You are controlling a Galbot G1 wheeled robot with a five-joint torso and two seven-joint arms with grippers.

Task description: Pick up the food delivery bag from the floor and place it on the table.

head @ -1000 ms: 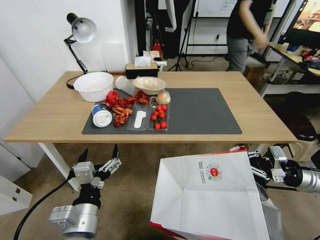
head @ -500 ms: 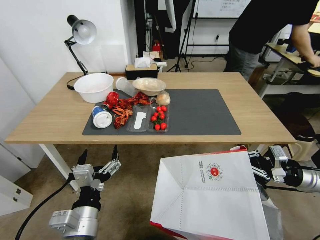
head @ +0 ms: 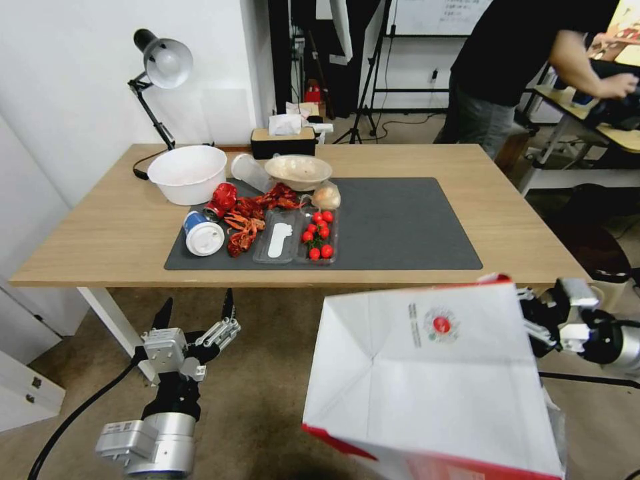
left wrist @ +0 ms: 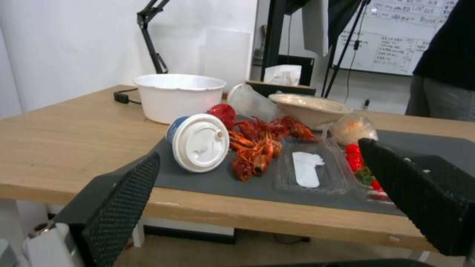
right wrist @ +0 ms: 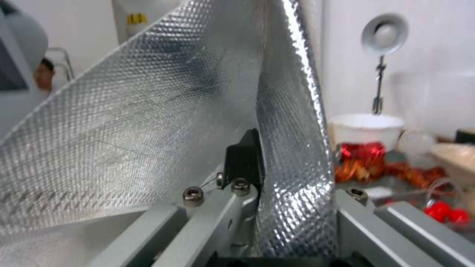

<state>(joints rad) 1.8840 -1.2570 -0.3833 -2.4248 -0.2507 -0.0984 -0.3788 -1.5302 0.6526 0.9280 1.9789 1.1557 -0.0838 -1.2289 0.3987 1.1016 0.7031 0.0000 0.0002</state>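
Now the right gripper (head: 533, 320) is clenching the food delivery bag (head: 427, 380) by its foil-lined rim (right wrist: 292, 122), keeping it held up in front of the table (head: 513, 227) edge. The left gripper (head: 197, 310) is waiting spread open near the table's front.

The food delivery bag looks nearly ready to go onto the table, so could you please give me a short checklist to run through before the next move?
1. Right hand shut on the food delivery bag at its top edge, foil lining pinched: ok.
2. Bag bottom above the table edge: cannot tell; its top rim barely reaches the front edge in the head view.
3. Bare landing spot on the dark grey mat, to the right of the cherry tomato tray: ok.
4. Left hand open, low beside the table leg, away from the bag: ok.
5. Bag contents: cannot tell.
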